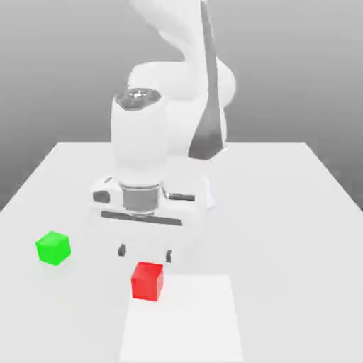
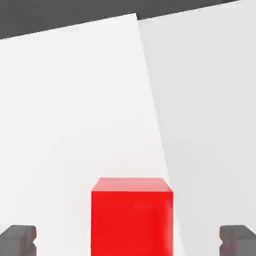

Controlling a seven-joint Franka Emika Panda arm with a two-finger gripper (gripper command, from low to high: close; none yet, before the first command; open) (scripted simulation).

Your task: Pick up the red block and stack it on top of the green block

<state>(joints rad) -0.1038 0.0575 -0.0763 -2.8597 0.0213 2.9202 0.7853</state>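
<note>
The red block [image 1: 147, 281] rests on the white table near the front, on a corner of a paler square patch. My gripper [image 1: 144, 251] hangs open just above and slightly behind it, fingers apart and touching nothing. In the hand view the red block [image 2: 132, 217] sits between the two dark fingertips [image 2: 18, 239], with wide gaps on both sides. The green block [image 1: 53, 248] stands on the table toward the exterior view's left, apart from the red block and from the gripper.
The white table [image 1: 283, 213] stretches wide to the exterior view's right. A paler square patch [image 1: 191, 322] lies at the front. The arm's white body [image 1: 152, 142] rises behind the gripper.
</note>
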